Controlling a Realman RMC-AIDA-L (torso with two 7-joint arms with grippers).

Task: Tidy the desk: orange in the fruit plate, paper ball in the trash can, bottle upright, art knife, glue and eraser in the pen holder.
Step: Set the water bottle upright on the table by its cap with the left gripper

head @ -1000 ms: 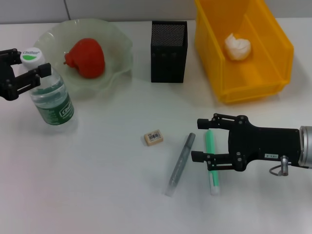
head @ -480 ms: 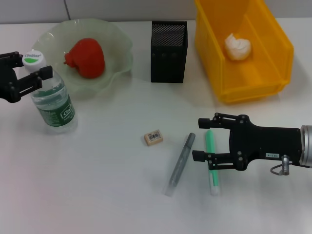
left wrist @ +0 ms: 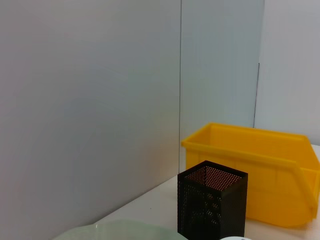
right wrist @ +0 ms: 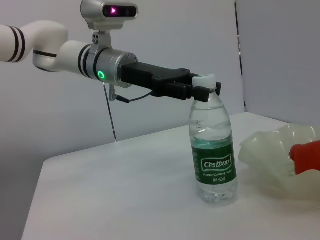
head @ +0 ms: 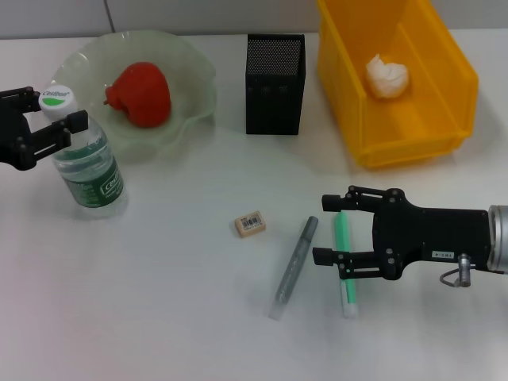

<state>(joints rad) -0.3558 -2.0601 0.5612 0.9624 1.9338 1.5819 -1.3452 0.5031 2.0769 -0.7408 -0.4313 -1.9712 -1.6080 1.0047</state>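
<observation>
The bottle (head: 89,163) stands upright at the table's left, with my left gripper (head: 46,117) shut on its neck just under the white cap; the right wrist view shows that bottle (right wrist: 212,155) and the left gripper (right wrist: 202,90) too. The reddish orange (head: 140,94) lies in the green fruit plate (head: 194,87). The paper ball (head: 386,77) sits in the yellow trash can (head: 444,87). My right gripper (head: 333,227) is open, low over the table and straddling the upper end of the green glue (head: 347,274). The grey art knife (head: 294,266) and the eraser (head: 249,224) lie to its left. The black mesh pen holder (head: 275,83) stands at the back.
The pen holder (left wrist: 212,207) and yellow bin (left wrist: 260,170) show in the left wrist view against a grey wall. The plate (right wrist: 270,155) stands just behind the bottle.
My left gripper and the bottle have hardly moved. The right gripper has hardly moved.
</observation>
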